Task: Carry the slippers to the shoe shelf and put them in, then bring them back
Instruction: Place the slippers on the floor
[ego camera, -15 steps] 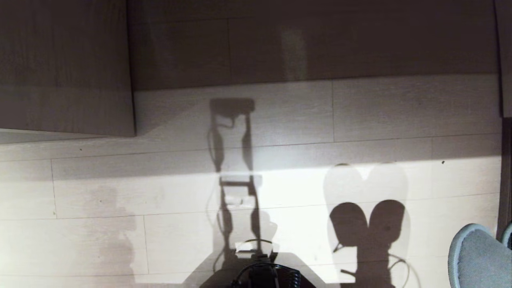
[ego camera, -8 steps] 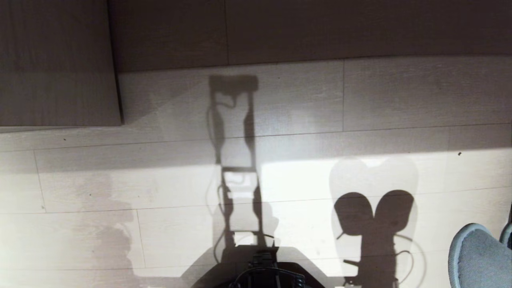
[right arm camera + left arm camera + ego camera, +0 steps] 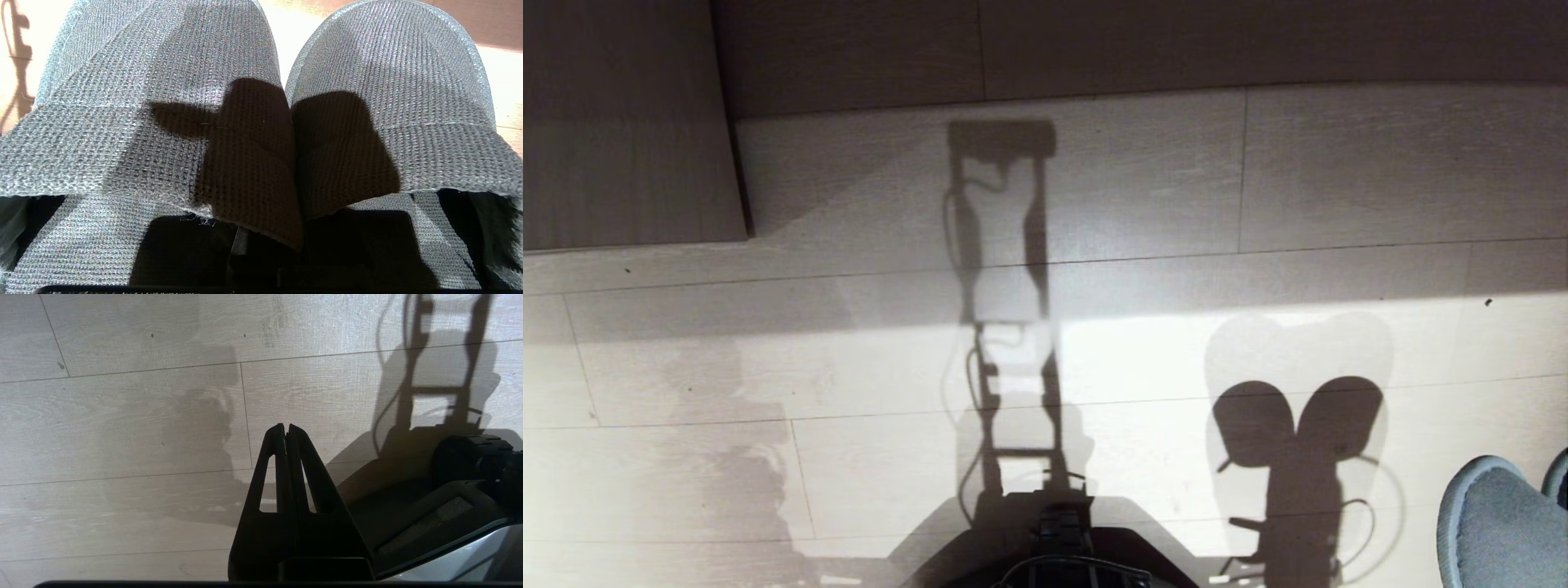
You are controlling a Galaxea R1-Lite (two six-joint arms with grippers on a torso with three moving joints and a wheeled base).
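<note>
Wood floor (image 3: 1143, 204), slippers (image 3: 261, 122) clamped in right gripper (image 3: 265, 245)

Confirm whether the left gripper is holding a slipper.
No: the left gripper hangs shut and empty over the bare wood floor; both slippers fill the right wrist view.

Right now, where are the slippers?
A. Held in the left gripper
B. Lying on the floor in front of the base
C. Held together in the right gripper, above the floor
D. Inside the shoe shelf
C: the right wrist view shows both slippers side by side, pinched at their inner edges by the right gripper; the head view shows their toes off the floor, and the left gripper is shut and empty.
</note>
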